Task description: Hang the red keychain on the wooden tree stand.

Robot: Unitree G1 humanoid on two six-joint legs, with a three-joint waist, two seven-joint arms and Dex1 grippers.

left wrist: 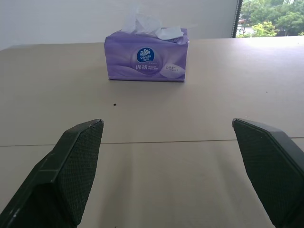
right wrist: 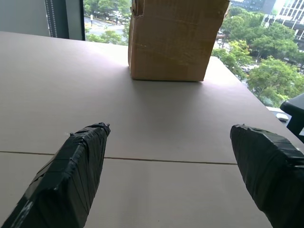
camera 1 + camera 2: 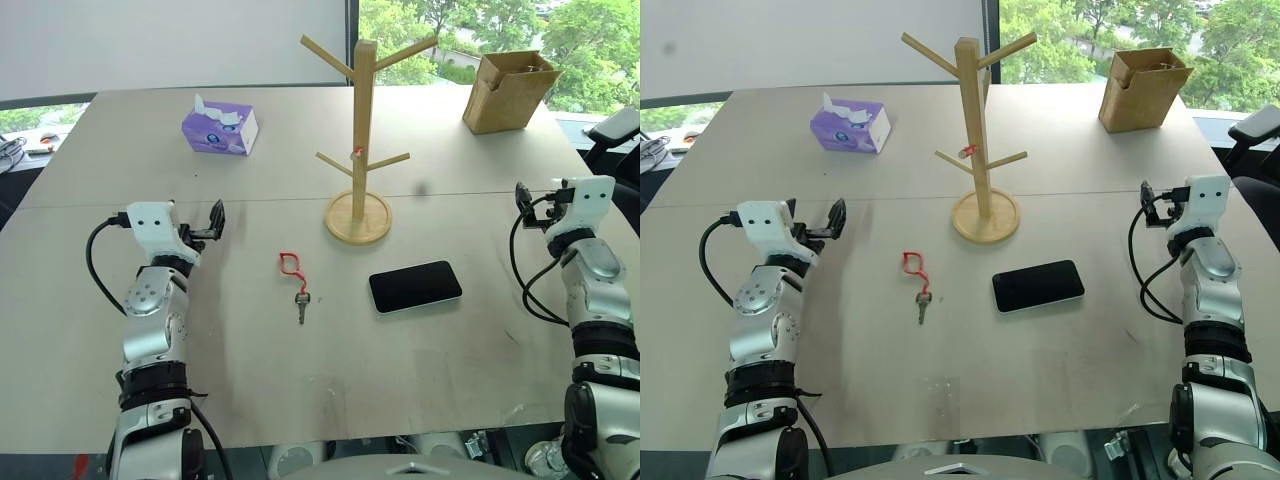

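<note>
red keychain (image 3: 293, 273) flat on table (image 3: 100, 330), between both arms | fingers wide apart, empty

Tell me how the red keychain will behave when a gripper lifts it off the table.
The red keychain lies flat, a thin wire loop with one small key below it, so it is probably very light. Lifted by the loop, the key would likely dangle and swing. Being so low on the table, it may slide before the fingers catch it.

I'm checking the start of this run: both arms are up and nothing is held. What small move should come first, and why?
Probably bring the left gripper, open and empty, in over the red keychain. It lies flat on the table, nearer that arm than the right gripper, between it and the wooden tree stand.
</note>
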